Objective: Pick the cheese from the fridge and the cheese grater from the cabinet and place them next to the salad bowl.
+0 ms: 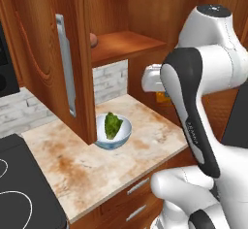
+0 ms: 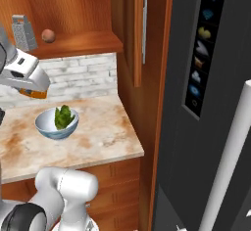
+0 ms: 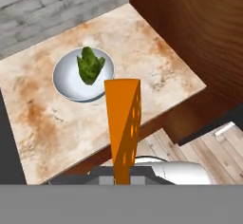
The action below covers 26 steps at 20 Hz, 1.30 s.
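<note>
The cheese [image 3: 123,123] is clamped in the closed gripper [image 3: 122,173], sticking out from between the fingertips above the counter [image 3: 42,118], near the salad bowl [image 3: 71,83]. It is one orange-yellow wedge with small holes along one side. One white bowl with green lettuce [image 3: 89,65] sits on the marbled counter. In the open cabinet [image 2: 73,10], one grey cheese grater [image 2: 23,32] stands on the shelf with one small brown round lump [image 2: 48,35] just right of it. The dark fridge [image 2: 206,127] stands at the right.
</note>
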{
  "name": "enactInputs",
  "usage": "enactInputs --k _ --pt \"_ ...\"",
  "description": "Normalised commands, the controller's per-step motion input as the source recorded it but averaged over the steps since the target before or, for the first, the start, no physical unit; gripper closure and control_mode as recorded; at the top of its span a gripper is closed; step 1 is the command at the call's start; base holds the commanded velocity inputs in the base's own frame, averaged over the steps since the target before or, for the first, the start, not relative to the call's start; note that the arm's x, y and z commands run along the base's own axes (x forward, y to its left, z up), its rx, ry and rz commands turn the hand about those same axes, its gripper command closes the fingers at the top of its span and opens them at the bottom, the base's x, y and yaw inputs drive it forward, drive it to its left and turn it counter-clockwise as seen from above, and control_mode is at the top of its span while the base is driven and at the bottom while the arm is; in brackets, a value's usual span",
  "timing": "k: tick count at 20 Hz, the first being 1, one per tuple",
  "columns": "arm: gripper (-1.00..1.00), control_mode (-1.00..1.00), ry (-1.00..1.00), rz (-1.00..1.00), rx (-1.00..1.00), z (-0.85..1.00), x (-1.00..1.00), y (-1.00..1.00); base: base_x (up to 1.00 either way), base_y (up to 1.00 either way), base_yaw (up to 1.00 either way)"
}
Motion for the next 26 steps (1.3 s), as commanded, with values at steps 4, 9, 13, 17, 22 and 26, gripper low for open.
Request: enactInputs --k 4,9,13,17,22,26 --pt "1.00 -1.00 -0.10 0.00 -0.13 -0.69 0.20 0.00 0.00 0.00 0.00" --pt "1.00 -1.00 -0.04 0.09 -0.04 -0.55 0.30 -0.18 0.00 0.00 0.00" --pt "1.00 -1.00 0.01 0.28 0.00 -0.36 0.49 -0.37 0.00 0.00 0.00" --pt "1.00 -1.00 0.06 0.33 0.00 -0.34 0.56 -0.43 0.00 0.00 0.00" --pt "1.00 -1.00 0.02 0.29 0.00 -0.46 0.45 -0.27 0.00 0.00 0.00" --pt "1.00 -1.00 0.00 0.16 0.00 -0.52 0.19 -0.08 0.00 0.00 0.00"
